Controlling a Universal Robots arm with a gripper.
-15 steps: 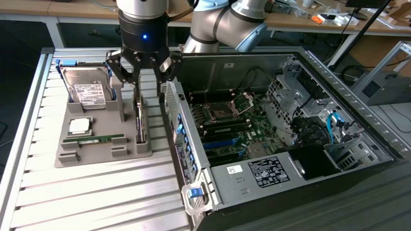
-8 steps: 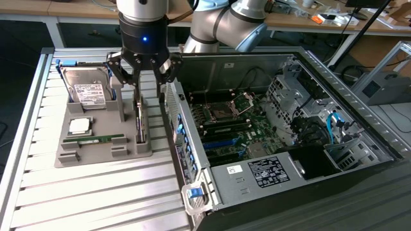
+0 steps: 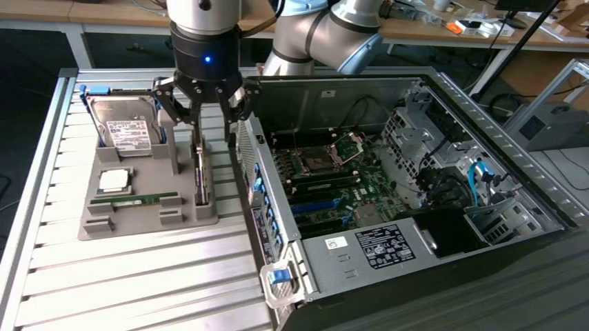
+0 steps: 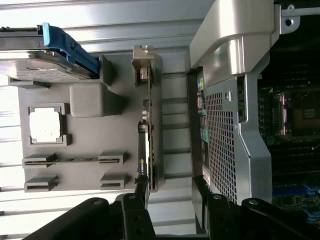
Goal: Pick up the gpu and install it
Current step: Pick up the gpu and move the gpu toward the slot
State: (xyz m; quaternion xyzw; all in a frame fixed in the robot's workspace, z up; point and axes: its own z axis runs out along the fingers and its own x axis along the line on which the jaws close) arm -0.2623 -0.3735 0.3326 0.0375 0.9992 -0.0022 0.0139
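**Pick-up step: gripper over the gpu, nothing held**

The hard drive (image 3: 124, 127) sits at the far corner of the grey holder (image 3: 138, 219). The gpu (image 3: 200, 172) stands on edge along the holder's edge at the exterior view's right, just beside the computer case (image 3: 269, 181). The gripper (image 3: 207, 121) hovers above the gpu with its fingers (image 4: 132, 210) spread wide and empty. The card lies close to one finger, so I'd say a clean grip calls for centring.

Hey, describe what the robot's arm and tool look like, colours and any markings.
The arm is silver-grey tubing with rounded joints and a light blue cap. The tool has a black cylindrical body with a small glowing blue light and black linked fingers.
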